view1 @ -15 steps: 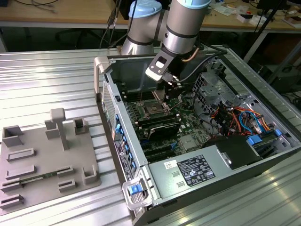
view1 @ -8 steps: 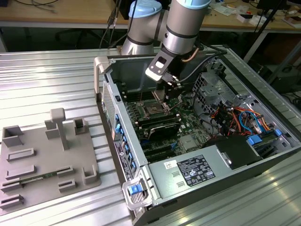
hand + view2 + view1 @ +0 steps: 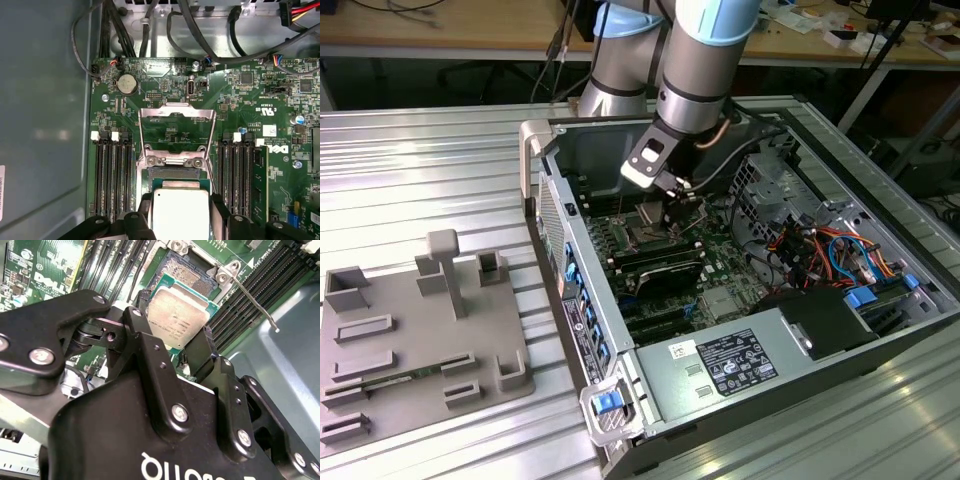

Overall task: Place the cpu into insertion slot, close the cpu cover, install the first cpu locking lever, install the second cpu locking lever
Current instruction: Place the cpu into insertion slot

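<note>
My gripper [image 3: 175, 327] is shut on the cpu [image 3: 177, 315], a flat square chip with a dull silver top, pinched at two opposite edges by the black fingers [image 3: 145, 335]. In the first wrist view the cpu [image 3: 180, 212] hangs just over the near edge of the insertion slot [image 3: 172, 175], partly covering it. The slot's dark pin field [image 3: 187, 272] shows beyond the chip. The cpu cover [image 3: 176, 125] stands swung open behind the slot. A thin metal locking lever [image 3: 250, 295] sticks out, raised, beside the slot. In the exterior view the gripper [image 3: 678, 195] is low inside the computer case [image 3: 550, 190].
Long black memory slots [image 3: 112, 175] flank the insertion slot on both sides. Cables [image 3: 200, 30] run along the case's far wall. A labelled grey box [image 3: 735, 365] sits at the case's near end. A grey fixture plate [image 3: 410, 340] lies on the exterior view's left.
</note>
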Action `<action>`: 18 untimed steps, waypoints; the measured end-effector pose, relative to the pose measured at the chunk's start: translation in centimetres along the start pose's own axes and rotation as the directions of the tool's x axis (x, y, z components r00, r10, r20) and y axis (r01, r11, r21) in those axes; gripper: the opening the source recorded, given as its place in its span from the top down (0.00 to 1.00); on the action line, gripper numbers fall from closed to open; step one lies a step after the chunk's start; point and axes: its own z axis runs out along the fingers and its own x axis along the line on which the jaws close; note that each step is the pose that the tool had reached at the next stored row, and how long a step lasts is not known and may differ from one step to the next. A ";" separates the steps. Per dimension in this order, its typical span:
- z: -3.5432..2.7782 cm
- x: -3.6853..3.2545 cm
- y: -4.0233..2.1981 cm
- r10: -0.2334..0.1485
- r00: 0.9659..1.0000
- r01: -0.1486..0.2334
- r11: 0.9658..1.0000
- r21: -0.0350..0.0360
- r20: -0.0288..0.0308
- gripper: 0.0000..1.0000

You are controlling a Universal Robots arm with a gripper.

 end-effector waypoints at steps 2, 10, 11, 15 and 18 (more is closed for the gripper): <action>0.24 -0.01 -0.02 0.000 1.000 0.000 1.000 0.000 0.000 0.45; 0.78 -0.02 -0.05 0.000 1.000 0.000 1.000 0.001 0.000 0.45; 0.79 -0.02 -0.05 0.000 1.000 0.000 1.000 0.001 0.000 0.45; 0.79 -0.02 -0.05 0.000 1.000 0.000 1.000 0.001 0.000 0.45; 0.80 -0.02 -0.05 0.000 1.000 0.000 1.000 0.001 0.000 0.45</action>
